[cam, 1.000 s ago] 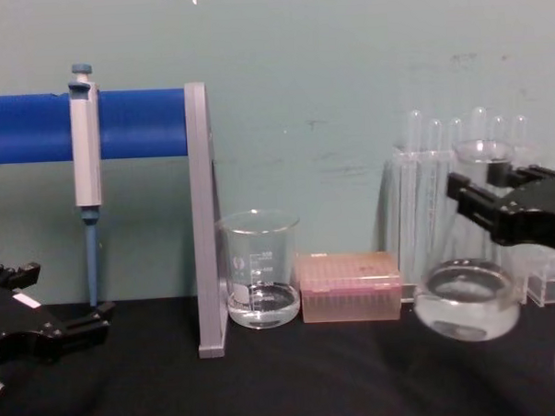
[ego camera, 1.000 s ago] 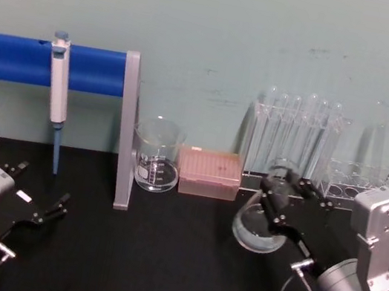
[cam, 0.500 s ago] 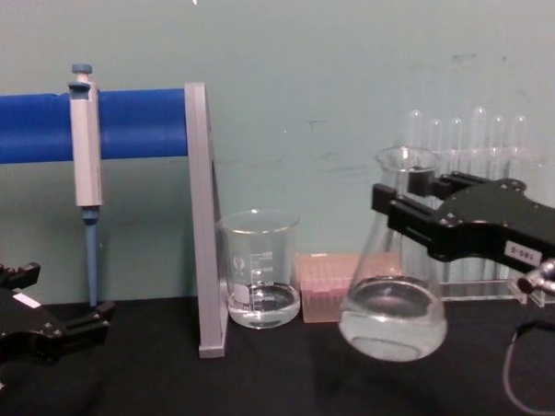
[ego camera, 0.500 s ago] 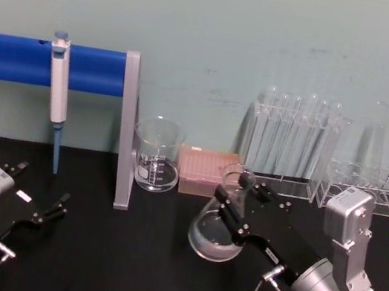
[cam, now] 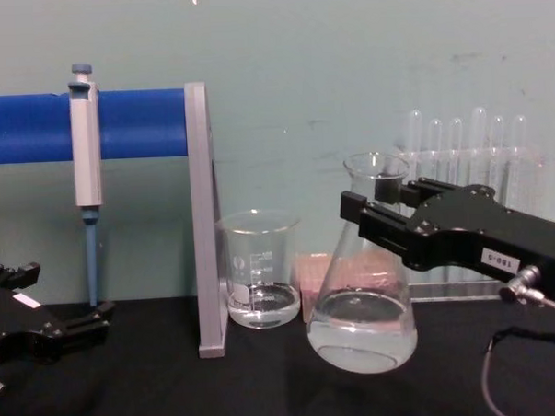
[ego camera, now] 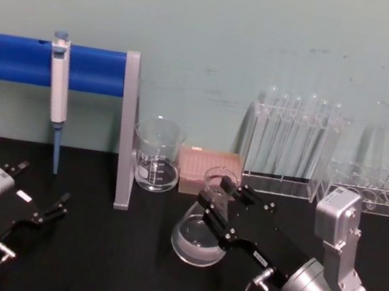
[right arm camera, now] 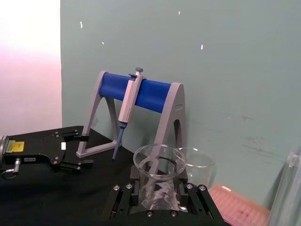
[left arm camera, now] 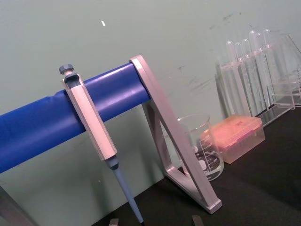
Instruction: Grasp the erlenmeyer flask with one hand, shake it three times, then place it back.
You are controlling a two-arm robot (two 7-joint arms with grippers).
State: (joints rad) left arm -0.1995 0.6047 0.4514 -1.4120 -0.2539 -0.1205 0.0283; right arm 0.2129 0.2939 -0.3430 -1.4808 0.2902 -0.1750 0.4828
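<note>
Now, right gripper (cam: 369, 204) clamped on neck of tilted erlenmeyer flask (cam: 361, 329); left gripper (ego camera: 39, 190) parked low at left, jaws apart.

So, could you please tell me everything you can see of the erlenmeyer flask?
The erlenmeyer flask is clear glass, conical, with a wide base, a narrow neck and a flared rim. A little clear liquid pools in its bottom. The right gripper is shut on its neck, a black finger on each side. It hangs slightly tilted, its base seemingly just off the black table, in front of the pink box and right of the beaker.
</note>
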